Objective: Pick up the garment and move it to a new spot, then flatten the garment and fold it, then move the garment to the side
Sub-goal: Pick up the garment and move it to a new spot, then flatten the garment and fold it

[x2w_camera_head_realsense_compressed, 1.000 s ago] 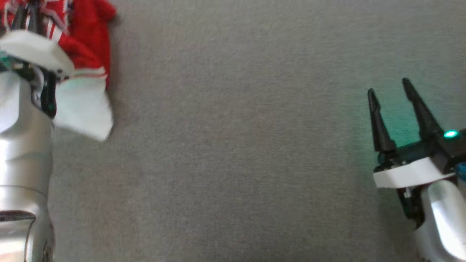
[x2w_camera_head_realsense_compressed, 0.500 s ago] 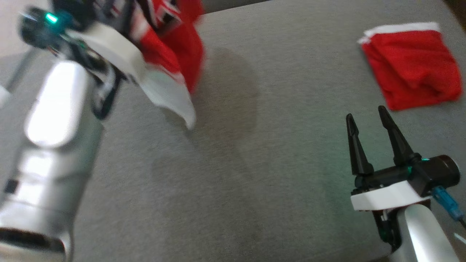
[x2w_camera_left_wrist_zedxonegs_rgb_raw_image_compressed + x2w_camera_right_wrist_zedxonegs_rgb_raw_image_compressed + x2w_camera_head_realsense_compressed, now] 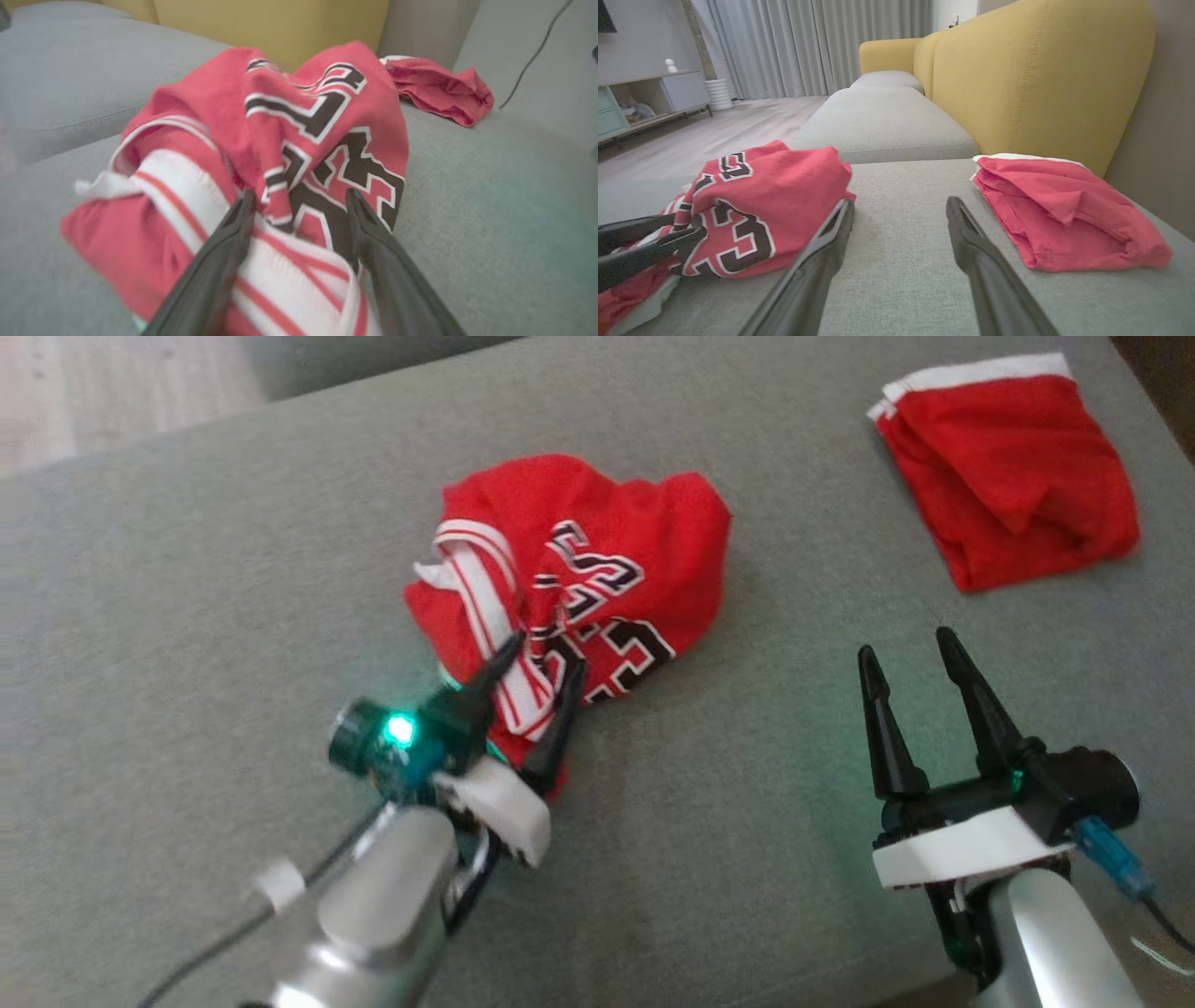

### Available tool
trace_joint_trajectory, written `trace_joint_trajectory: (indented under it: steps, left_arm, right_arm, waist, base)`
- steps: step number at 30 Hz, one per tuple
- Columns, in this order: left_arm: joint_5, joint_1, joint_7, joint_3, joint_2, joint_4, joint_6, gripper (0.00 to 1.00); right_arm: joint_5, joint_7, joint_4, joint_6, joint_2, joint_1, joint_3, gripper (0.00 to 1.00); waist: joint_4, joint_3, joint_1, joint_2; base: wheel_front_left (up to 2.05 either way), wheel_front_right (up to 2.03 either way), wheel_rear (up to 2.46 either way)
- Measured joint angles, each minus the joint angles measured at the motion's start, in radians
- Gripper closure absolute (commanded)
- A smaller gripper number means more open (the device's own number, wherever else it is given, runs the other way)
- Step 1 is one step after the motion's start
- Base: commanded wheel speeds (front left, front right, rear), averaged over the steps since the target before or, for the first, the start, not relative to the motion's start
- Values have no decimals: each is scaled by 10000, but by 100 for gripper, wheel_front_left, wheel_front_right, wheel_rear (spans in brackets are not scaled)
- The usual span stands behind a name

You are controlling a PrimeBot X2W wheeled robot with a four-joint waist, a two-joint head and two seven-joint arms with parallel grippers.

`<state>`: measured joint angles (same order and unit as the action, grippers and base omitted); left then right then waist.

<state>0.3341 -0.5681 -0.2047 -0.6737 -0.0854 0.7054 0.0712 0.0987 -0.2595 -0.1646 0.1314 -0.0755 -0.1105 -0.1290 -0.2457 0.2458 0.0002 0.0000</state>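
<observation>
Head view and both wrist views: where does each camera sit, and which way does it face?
Head view: on the head, looking down at grey seat, jersey, folded garment; left gripper and right gripper show.
Left wrist view: low behind left gripper, facing the jersey; its fingers show.
Right wrist view: low, facing along the seat toward yellow backrest; its fingers show.
All share jersey and folded garment.

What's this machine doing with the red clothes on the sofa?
A two-armed robot is tidying laundry. A crumpled red jersey with black-and-white lettering lies in a heap on the grey fabric sofa seat. The left tool is open, its fingers astride the jersey's striped trim, not gripping. The right tool is open and empty over bare seat. A folded red cloth lies at the far right.
</observation>
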Motion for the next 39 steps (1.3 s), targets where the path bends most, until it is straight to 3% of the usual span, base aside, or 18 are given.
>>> trace_joint_trajectory:
  steps: [4,13,20,39]
  left_arm:
    - [111,865,-445,276,238,-351,-556,0]
    - [-788,5137,-476,2604,303,-5053,-1908,0]
    - [-1643,7151,-483,3921,293,-6964,-2048,0]
    - [-2203,7822,-491,4117,295,-6782,-2046,0]
  right_arm:
    - [2,0,-226,0,10,180,169,0]
    - [171,2,-439,0,59,1580,562,0]
    - [407,12,-495,0,146,1908,527,0]
    - [510,13,-541,0,274,2550,479,0]
  waist:
    - [466,-440,-2,0]
    - [1800,-1937,-6,0]
    - [2577,-2908,-5,1]
    - [3054,-3371,-1,1]
  base:
    - [0,0,0]
    - [0,0,0]
    - [0,0,0]
    - [0,0,0]
